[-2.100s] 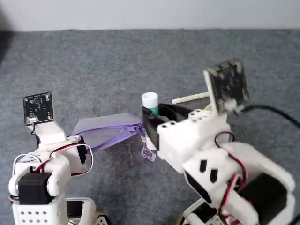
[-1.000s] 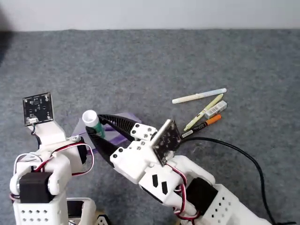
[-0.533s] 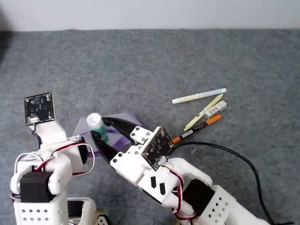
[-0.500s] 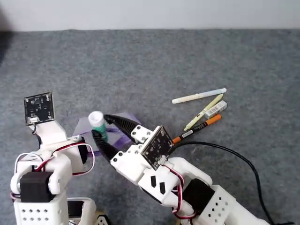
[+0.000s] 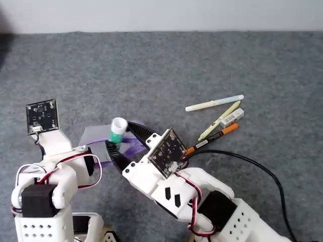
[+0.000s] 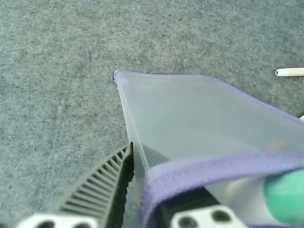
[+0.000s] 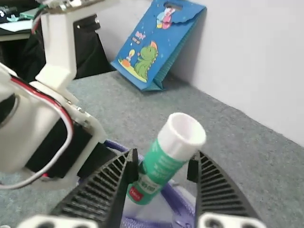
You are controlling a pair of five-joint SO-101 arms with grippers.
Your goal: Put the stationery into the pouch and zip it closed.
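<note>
The right gripper [image 7: 163, 164] is open around the tilted green glue stick with a white cap [image 5: 117, 130] at the mouth of the translucent purple-zipped pouch [image 6: 199, 118]. The left gripper [image 6: 142, 178] is pinching the pouch's edge. If that pinch is slipping, the mouth could be sagging shut, sending the released stick rolling beside the pouch.

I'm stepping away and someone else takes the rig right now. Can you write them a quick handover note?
Left gripper: shut on the pouch at its edge, mouth unzipped.
Right gripper: open around the glue stick, tilted, lower end at the pouch mouth.
Done: glue stick released at the pouch mouth.
Left: drop the glue stick in, then bring the pale pen, yellow highlighter, orange marker and small white block from the table, then zip the pouch.
</note>
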